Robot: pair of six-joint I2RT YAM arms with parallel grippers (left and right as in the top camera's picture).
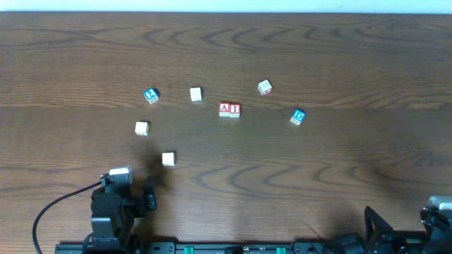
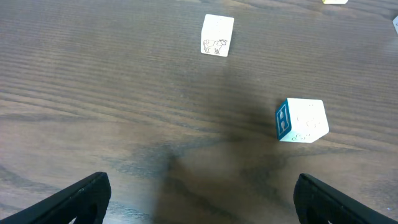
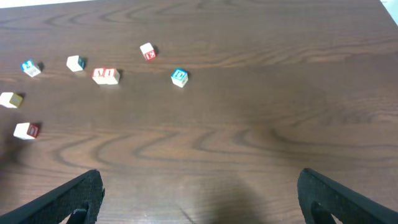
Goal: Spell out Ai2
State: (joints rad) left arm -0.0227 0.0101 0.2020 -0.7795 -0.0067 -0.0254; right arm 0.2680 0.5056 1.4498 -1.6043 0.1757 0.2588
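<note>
The red "A" cube [image 1: 224, 109] and the red "I" cube [image 1: 235, 109] touch side by side at mid table, reading "AI"; they also show in the right wrist view as the A cube [image 3: 100, 75] and the I cube [image 3: 112, 76]. The blue "2" cube [image 1: 150, 95] stands apart at the far left, and also shows in the right wrist view [image 3: 28, 67]. My left gripper [image 1: 134, 192] [image 2: 202, 193] is open and empty near the front left edge. My right gripper [image 1: 402, 220] [image 3: 200, 186] is open and empty at the front right.
The blue "D" cube [image 1: 298, 116] lies right of the pair, and a cube with red marks [image 1: 265, 87] lies behind it. Pale cubes [image 1: 168, 159] lie at the back [image 1: 195, 94], at the left [image 1: 142, 128] [image 2: 217, 35] and just ahead of my left gripper [image 2: 301, 120].
</note>
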